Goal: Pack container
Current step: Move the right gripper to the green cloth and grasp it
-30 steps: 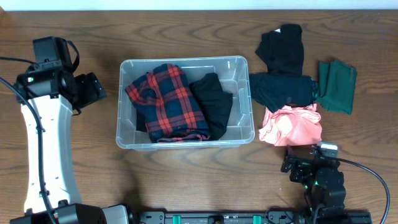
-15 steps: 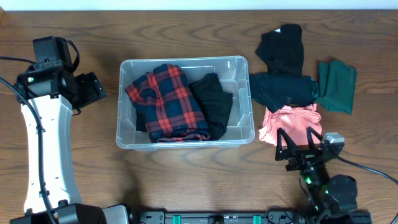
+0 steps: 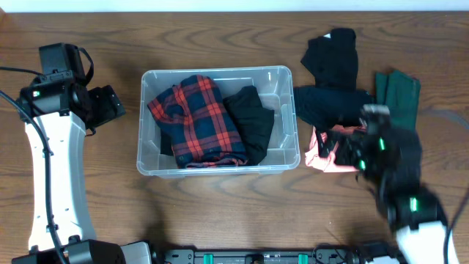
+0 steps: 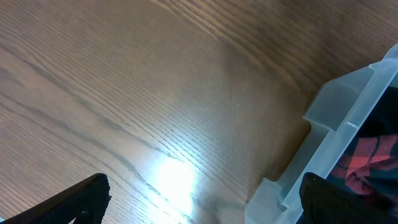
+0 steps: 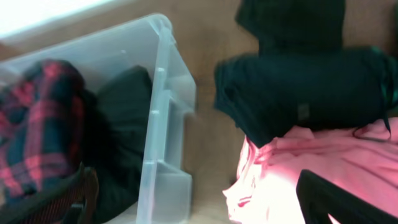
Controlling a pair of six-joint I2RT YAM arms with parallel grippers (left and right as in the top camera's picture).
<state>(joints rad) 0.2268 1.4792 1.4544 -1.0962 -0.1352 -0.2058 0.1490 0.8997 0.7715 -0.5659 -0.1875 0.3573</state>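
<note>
On the tabletop, the container sits mid-table. It already holds a plaid garment and a black garment, and there looks to be room on top. The loose pile lies just to its right: a dark garment, a green garment and a pink garment.

Your right end effector hangs over the pink one, spread wide and holding nothing, so I'd take that piece. Come down on a thick fold near its middle, not a thin edge, and lift high enough to clear the container's right wall. Your left end effector, also wide open and empty, sits left of the container.

The overhead view blurs your right arm. The right wrist view shows the pink folds and the dark garment lying against them. Both wrist views show the container's outer corner moulding.
</note>
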